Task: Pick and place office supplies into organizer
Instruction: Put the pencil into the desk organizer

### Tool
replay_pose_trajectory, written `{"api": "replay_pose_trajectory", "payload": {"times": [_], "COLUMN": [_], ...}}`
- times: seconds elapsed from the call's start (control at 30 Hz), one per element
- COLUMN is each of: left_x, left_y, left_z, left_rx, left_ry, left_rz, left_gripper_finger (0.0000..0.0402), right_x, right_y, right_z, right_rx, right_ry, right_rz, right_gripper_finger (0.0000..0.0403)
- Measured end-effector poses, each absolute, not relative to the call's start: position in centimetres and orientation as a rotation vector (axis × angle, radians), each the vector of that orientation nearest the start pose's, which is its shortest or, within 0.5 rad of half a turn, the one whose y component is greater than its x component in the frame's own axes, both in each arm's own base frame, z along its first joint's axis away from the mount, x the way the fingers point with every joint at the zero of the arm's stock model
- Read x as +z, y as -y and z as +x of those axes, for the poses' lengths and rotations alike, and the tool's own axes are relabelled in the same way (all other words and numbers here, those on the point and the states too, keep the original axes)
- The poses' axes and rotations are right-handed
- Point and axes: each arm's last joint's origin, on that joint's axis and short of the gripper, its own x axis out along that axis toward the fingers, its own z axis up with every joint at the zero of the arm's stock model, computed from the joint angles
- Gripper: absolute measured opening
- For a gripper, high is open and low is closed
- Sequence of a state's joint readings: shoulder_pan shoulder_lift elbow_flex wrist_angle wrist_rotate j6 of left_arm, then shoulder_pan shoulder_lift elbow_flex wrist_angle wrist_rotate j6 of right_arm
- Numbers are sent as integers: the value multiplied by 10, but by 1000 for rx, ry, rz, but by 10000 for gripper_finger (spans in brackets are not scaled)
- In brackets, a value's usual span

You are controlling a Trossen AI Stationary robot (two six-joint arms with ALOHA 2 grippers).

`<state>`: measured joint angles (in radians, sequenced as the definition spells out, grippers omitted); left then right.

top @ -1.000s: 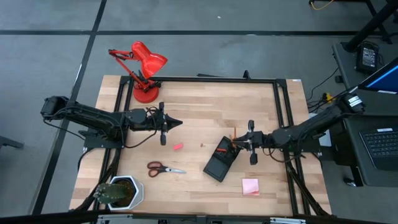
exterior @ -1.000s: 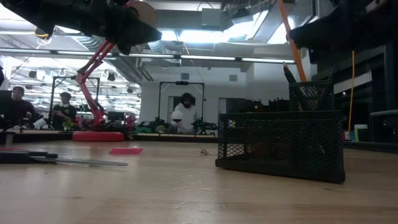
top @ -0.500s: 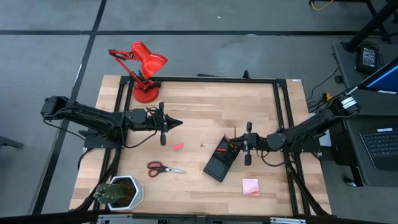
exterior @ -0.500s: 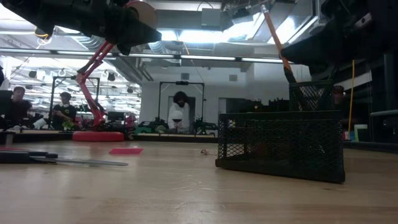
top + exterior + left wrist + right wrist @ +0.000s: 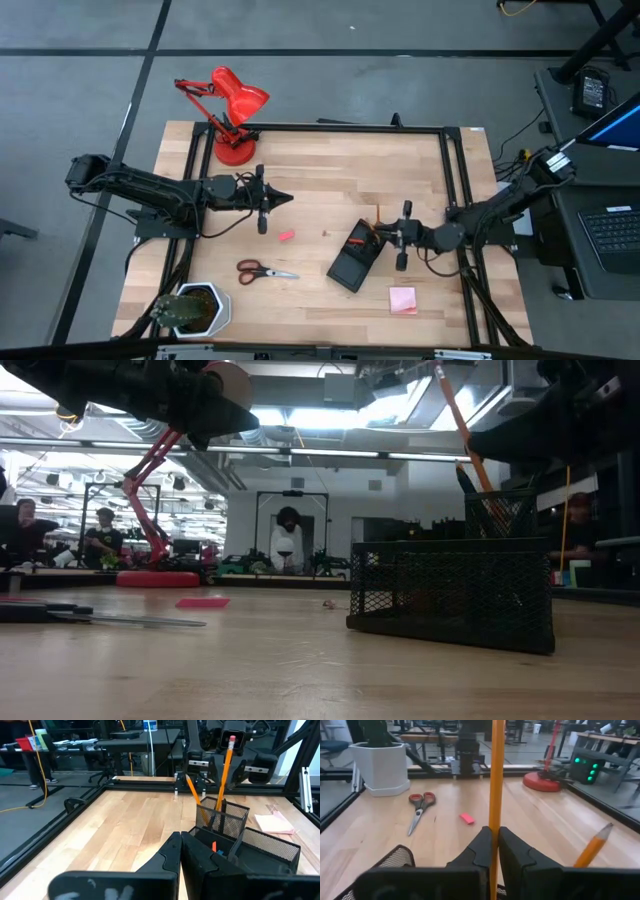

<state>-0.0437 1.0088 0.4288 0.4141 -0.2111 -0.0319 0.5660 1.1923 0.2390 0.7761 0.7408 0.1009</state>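
1. My right end effector (image 5: 494, 842) is squeezed almost shut on an orange pencil (image 5: 495, 775). Its two dark fingers (image 5: 479, 851) press on the pencil from both sides.
2. In the right wrist view the pencil stands upright between the fingers, long and thin, and runs up to the top of the picture.
3. In the low view this pencil (image 5: 462, 428) leans a little, with its top end tipped away from the right arm and its low end down inside the tall cup part of the organizer (image 5: 450, 592).
4. A second pencil (image 5: 192, 795) already stands in that same cup, tilted the other way. I can see its sharp tip (image 5: 607, 827) close to my right end effector.
5. The organizer (image 5: 354, 264) is black mesh. It sits on the table (image 5: 330, 170), near the middle and toward the right arm.
6. A pink sticky-note pad (image 5: 403, 299) lies flat on the table just beside the organizer.
7. Farther over, a small red eraser (image 5: 286, 236) lies flat, and the red-handled scissors (image 5: 264, 270) lie flat with the blades pointing toward the organizer.
8. My left end effector (image 5: 284, 197) hangs above the table near the eraser. It is closed tight and holds nothing.
9. A white pot with a plant (image 5: 192, 309) and a red lamp (image 5: 228, 112) sit at the table's far corners on the left arm's side.
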Motion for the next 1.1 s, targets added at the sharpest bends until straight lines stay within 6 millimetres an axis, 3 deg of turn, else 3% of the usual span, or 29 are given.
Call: {"api": "replay_pose_trajectory", "payload": {"times": [0.9,1.1], "left_x": [227,227], "left_y": [3,3], "left_z": [212,212], "left_rx": [170,171], "left_ry": [-161,-160], "left_rz": [-22,-35], "left_gripper_finger": [6,6], "right_x": [155,156], "right_y": [-94,-94], "right_z": [183,183], "right_rx": [-280,-279], "right_ry": [-150,-144], "right_rz": [26,28], "right_gripper_finger": [26,61]}}
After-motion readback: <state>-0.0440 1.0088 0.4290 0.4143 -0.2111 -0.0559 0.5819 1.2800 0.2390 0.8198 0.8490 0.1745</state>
